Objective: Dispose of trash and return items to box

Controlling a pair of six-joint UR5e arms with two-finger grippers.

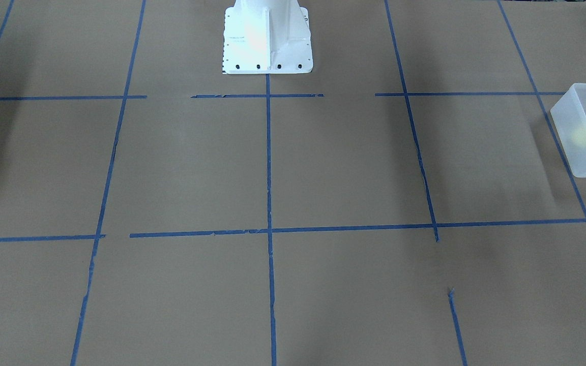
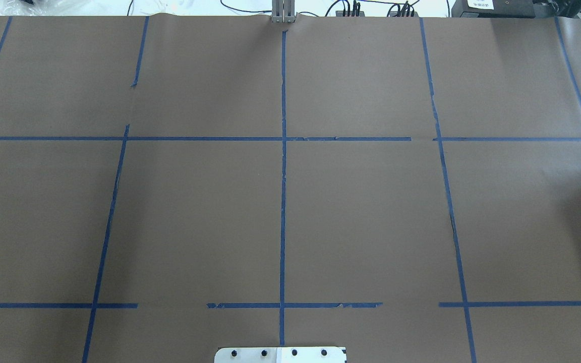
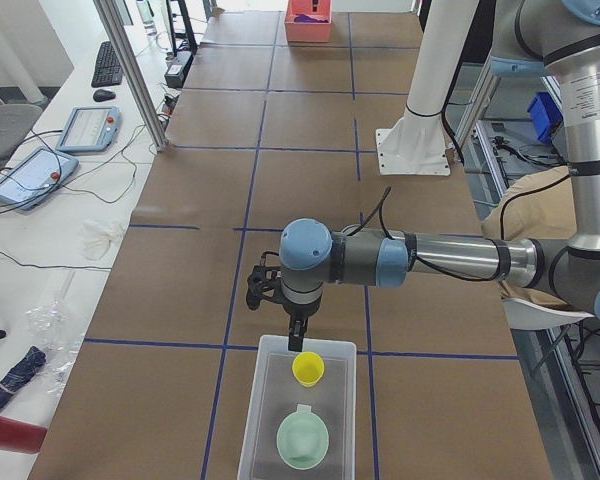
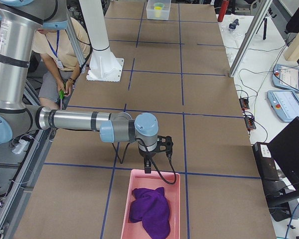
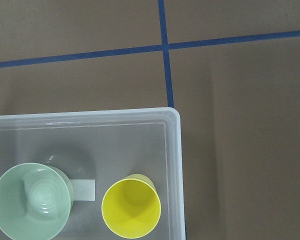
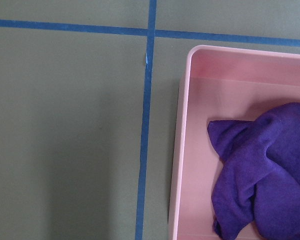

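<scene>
I read the bench (image 2: 371, 212) first: brown paper gridded with blue tape, and the overhead view takes in little else.

The left arm (image 3: 430, 260) reaches out to the bench's left end, and the left gripper (image 3: 296, 335) hangs point-down above the inner end wall of the box (image 5: 174, 150), high over the cup (image 5: 131, 207). It shows only in the side view, so I cannot tell how its jaws stand, but it has nothing.

The right arm (image 4: 74, 120) mirrors this at the bench's right end. The right gripper (image 4: 147, 167) hangs above the near rim of a pink bin (image 6: 182, 150), its jaws equally unreadable to me.

The wrist views show no fingers, only the contents. The purple cloth (image 6: 265, 165) lies bunched in the pink bin. In the box, the bowl (image 5: 32, 200) and the cup stand upright side by side, slightly apart, the cup nearest a box corner, with the bowl's pale handle between them.

The front view catches just a corner of the box at its right edge, with the cup showing yellow inside.
</scene>
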